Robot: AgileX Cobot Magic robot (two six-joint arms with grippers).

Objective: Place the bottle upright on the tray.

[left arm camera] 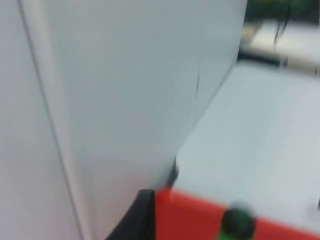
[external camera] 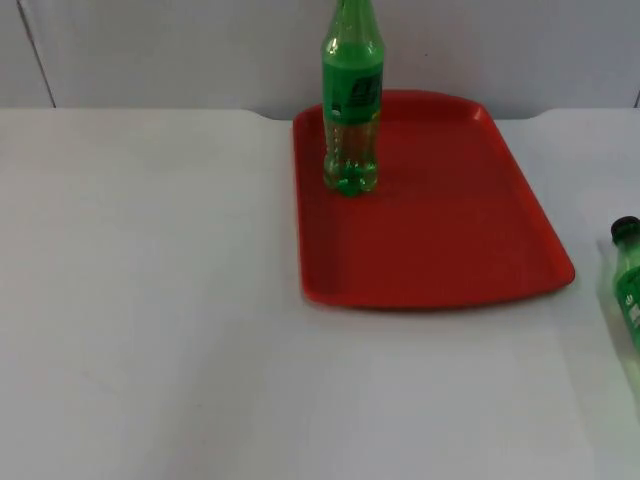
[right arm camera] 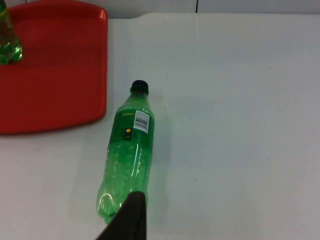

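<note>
The lying bottle (right arm camera: 128,155) is found directly before the right end effector (right arm camera: 131,220), cap pointed away toward the tray (right arm camera: 65,75); its grip state cannot be told.

A green plastic bottle (right arm camera: 128,157) with a black cap (right arm camera: 139,86) lies on its side on the white table (right arm camera: 240,125), cap pointing toward the far wall, just beside the red tray (right arm camera: 55,75) but apart from it. A second green bottle (right arm camera: 7,42) stands on the tray's far part. One black fingertip (right arm camera: 127,220) of the right gripper overlaps the lying bottle's base
</note>
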